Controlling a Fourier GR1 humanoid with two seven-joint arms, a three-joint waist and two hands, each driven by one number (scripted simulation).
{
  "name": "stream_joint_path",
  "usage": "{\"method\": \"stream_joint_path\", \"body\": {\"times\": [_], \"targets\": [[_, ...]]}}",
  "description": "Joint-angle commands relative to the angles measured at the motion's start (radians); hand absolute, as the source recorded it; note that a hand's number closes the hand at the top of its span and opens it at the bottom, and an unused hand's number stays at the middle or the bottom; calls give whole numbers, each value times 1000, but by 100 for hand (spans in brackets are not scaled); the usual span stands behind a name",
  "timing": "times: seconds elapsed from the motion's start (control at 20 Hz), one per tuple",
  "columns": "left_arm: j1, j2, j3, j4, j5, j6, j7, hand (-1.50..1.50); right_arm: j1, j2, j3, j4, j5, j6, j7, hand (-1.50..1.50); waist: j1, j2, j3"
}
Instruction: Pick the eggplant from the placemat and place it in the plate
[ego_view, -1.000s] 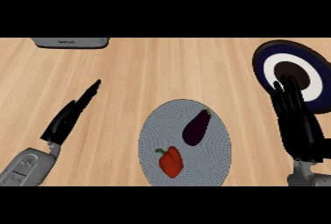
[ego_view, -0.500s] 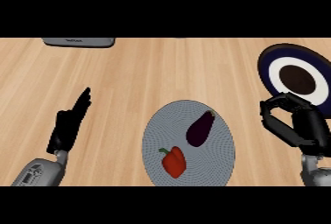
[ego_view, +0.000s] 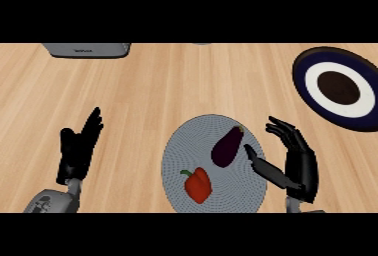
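Two hands: both black, both coming in from the lower edge, neither holding anything.
Table (ego_view: 184, 85): light wood planks, filling the view.
Far edge: a grey box (ego_view: 86, 49) sits at the upper left, cut off by the top of the view.
Placemat (ego_view: 214, 165): round, grey, finely woven, low in the middle; its lower rim runs out of view.
Eggplant (ego_view: 227, 146): dark purple, lying slantwise on the placemat's upper right part, stem end pointing up and right.
Pepper (ego_view: 198, 184): red with a green stem, on the placemat's lower left part, apart from the eggplant.
Plate (ego_view: 338, 88): dark blue rim, white ring, brown centre, at the upper right, cut by the right edge, well apart from the placemat.
Right hand (ego_view: 295, 160): over the placemat's right rim, just beside the eggplant; fingers (ego_view: 284, 131) spread and slightly bent, thumb stretched toward the eggplant; I cannot tell if it touches.
Left hand (ego_view: 77, 150): left of the placemat, fingers straight and together, pointing up, resting.
Open room: bare wood lies between placemat and plate, and across the middle of the table.
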Motion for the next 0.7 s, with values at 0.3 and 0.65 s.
{"method": "stream_joint_path", "body": {"times": [0.3,0.65], "targets": [[8,-30,-17,-42,-35,34,45,0,-127,-207,118,91,328,-6,256,-150,-7,0,-4],[56,-26,-9,-87,-50,44,64,0,-174,-321,213,-68,431,196,642,-150,-11,-4,-3]]}}
